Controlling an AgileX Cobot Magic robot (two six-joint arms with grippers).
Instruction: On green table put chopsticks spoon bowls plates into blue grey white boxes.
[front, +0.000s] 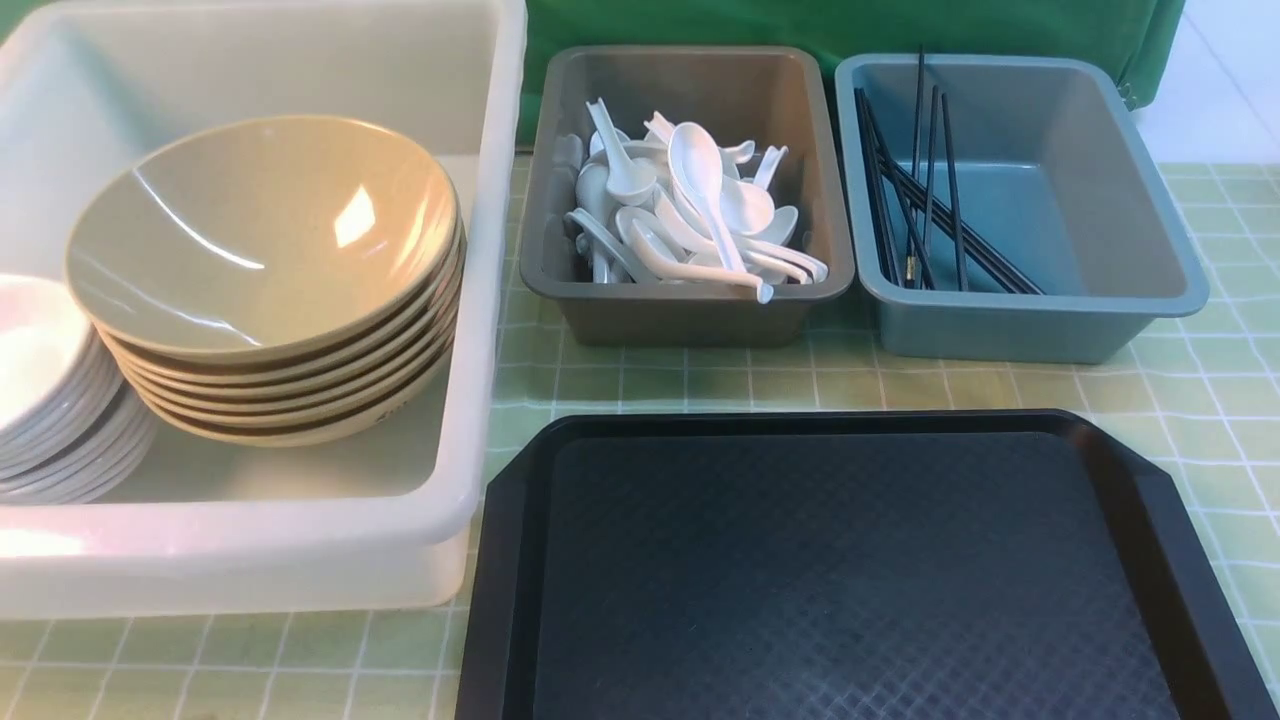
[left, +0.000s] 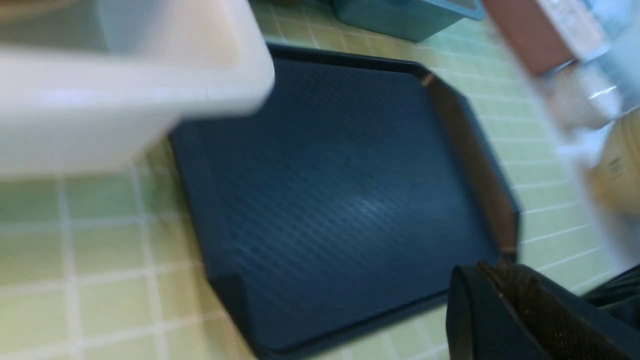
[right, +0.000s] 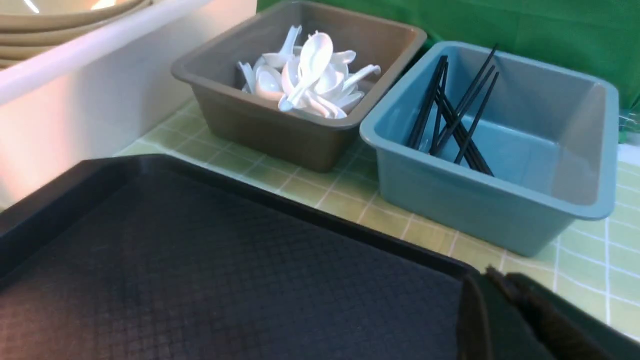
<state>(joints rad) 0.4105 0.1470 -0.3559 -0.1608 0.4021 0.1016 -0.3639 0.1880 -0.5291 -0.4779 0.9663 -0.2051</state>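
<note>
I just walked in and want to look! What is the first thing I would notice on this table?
Probably the stack of tan bowls, tilted inside the big white tub on the left, with white plates piled beside it. Next, the heap of white spoons in the grey box at the back, and the black chopsticks in the blue box beside it. In front lies a bare black tray.

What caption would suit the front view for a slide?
Sorted tableware: bowls and plates in the white tub, spoons in the grey box, chopsticks in the blue box, black tray bare.
</note>
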